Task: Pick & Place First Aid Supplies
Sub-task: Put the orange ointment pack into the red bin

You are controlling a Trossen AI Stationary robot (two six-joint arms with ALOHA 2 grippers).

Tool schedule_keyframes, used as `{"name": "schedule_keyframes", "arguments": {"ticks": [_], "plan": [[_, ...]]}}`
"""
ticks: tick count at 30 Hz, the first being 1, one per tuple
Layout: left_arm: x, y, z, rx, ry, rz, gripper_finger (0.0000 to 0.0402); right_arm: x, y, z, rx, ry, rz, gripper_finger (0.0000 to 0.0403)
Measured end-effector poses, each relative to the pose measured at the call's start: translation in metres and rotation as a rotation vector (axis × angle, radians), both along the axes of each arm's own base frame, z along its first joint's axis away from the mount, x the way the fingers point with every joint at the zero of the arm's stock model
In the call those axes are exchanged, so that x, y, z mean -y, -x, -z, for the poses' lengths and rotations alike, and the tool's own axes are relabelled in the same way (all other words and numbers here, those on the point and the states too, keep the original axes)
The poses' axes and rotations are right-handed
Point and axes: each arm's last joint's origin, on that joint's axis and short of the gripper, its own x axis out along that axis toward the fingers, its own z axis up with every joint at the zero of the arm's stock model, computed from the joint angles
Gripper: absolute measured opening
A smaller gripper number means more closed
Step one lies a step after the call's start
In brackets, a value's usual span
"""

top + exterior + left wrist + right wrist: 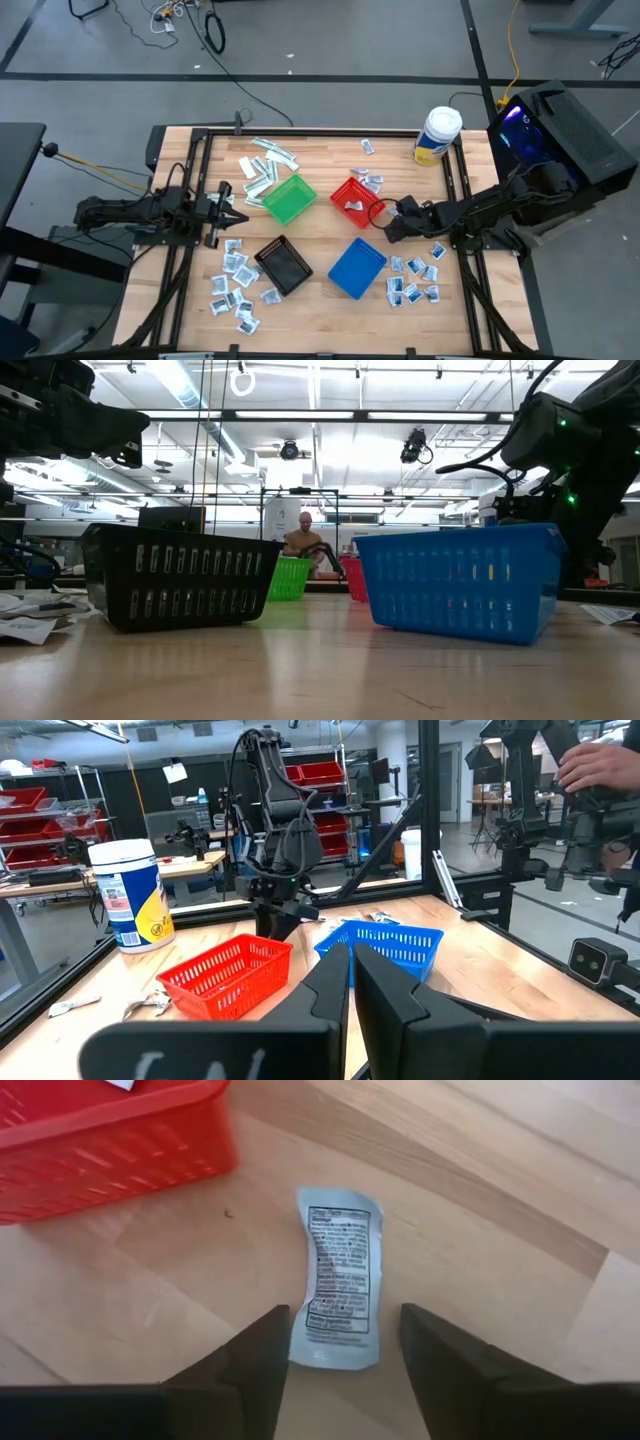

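Note:
A white sachet with printed text (pixel 335 1285) lies flat on the wooden table just beside the red basket (pixel 110 1130). My right gripper (pixel 345 1355) slants down over it, open, with one finger on each side of the sachet's near end. In the high view this gripper (pixel 386 230) is just right of the red basket (pixel 352 197). One packet (pixel 353 206) lies inside the red basket. My left gripper (pixel 236 207) waits shut and level at the table's left side, holding nothing. My right gripper has its fingers on either side of the sachet's near end (pixel 335 1350), coming from above at a slant and lying along the sachet. One fingertip (pixel 270 1342) is at the sachet's edge; whether it touches, I cannot tell. The sachet lies flat on the table.
A green basket (pixel 288 198) and a black basket (pixel 283 265) stand mid-table. Loose sachets lie at the near left (pixel 235 285) and near right (pixel 415 280), and strips at the far left (pixel 265 165). A white-lidded tub (pixel 437 135) stands at the far right.

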Motion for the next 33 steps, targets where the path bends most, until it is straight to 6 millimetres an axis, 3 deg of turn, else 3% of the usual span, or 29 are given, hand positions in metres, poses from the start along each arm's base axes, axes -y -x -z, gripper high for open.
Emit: {"name": "schedule_keyframes", "arguments": {"ticks": [13, 20, 33], "plan": [[0.0, 0.0, 0.0, 0.0, 0.0, 0.0, 0.0025, 0.0, -0.001, 0.0, 0.006, -0.009, -0.002, 0.0109], [0.0, 0.0, 0.0, 0.0, 0.0, 0.0, 0.0025, 0.0, 0.0, -0.002, 0.013, -0.015, -0.007, 0.0102], [0.0, 0.0, 0.0, 0.0, 0.0, 0.0, 0.0025, -0.002, 0.001, -0.024, -0.023, -0.053, -0.052, 0.0102]]}}
